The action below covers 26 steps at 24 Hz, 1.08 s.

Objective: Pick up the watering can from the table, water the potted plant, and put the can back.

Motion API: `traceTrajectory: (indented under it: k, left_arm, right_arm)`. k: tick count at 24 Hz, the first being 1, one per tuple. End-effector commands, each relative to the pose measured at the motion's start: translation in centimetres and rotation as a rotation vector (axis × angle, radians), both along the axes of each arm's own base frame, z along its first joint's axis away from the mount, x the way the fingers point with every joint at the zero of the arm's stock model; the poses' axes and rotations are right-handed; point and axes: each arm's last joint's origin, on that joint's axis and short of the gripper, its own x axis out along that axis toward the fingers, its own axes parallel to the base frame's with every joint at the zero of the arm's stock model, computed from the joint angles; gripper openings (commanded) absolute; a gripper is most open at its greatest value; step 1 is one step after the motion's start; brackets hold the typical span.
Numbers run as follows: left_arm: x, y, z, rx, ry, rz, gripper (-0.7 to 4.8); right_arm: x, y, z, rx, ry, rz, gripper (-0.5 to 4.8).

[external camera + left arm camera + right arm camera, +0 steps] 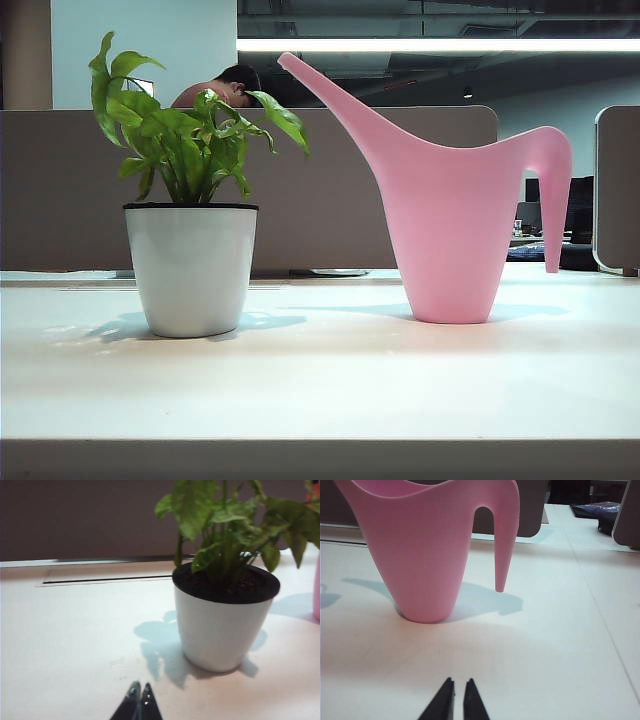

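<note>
1. The pink watering can (448,230) stands upright on the white desk (320,390), its spout slanting up toward the potted plant (190,265), its handle on the far side from it.
2. The potted plant stands apart from the can, casting a shadow on the desk.
3. The right tool (458,685), tips nearly together and holding nothing, sits low over the desk short of the can.
4. The left tool (140,691), tips together and holding nothing, sits above the desk short of the pot.

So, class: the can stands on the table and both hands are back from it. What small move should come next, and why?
Probably open the right hand: its fingers are nearly shut and hold nothing, and the can stands upright on the table ahead of it, handle free. The left hand faces the plant and can wait.
</note>
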Motion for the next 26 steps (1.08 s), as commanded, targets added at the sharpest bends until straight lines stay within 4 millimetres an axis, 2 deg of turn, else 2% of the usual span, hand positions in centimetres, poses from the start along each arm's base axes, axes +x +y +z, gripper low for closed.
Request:
traceTrajectory:
  k: [1,4,7,9,11,19,23,26]
  left_arm:
    - [0.01,0.37,0.15,-0.006,-0.005,0.025,-0.05]
    - [0.02,0.53,0.02,-0.025,0.012,0.044,-0.05]
    - [0.03,0.64,-0.12,-0.023,0.027,0.085,-0.05]
    - [0.05,1.00,-0.17,-0.048,0.034,0.209,-0.05]
    - [0.05,1.13,-0.19,-0.063,0.034,0.253,-0.05]
    - [0.04,1.24,-0.10,0.015,0.020,0.291,-0.05]
    - [0.04,1.23,-0.11,0.011,0.021,0.288,-0.04]
    - [0.04,1.23,-0.21,0.013,0.031,0.289,-0.03]
  right_arm:
    - [0.07,-0.15,0.20,-0.006,-0.035,-0.054,0.43]
    - [0.07,-0.30,0.17,-0.004,-0.032,-0.103,-0.08]
    - [0.07,-0.32,0.15,-0.004,-0.030,-0.112,-0.08]
    - [0.07,-0.42,0.15,-0.007,-0.031,-0.146,-0.08]
    - [0.06,-0.58,0.16,-0.011,-0.031,-0.201,-0.08]
    - [0.06,-0.65,0.54,-0.044,-0.069,-0.225,-0.08]
    - [0.07,-0.35,0.85,-0.037,-0.103,-0.121,-0.08]
    - [0.08,-0.33,0.66,-0.021,-0.083,-0.117,-0.08]
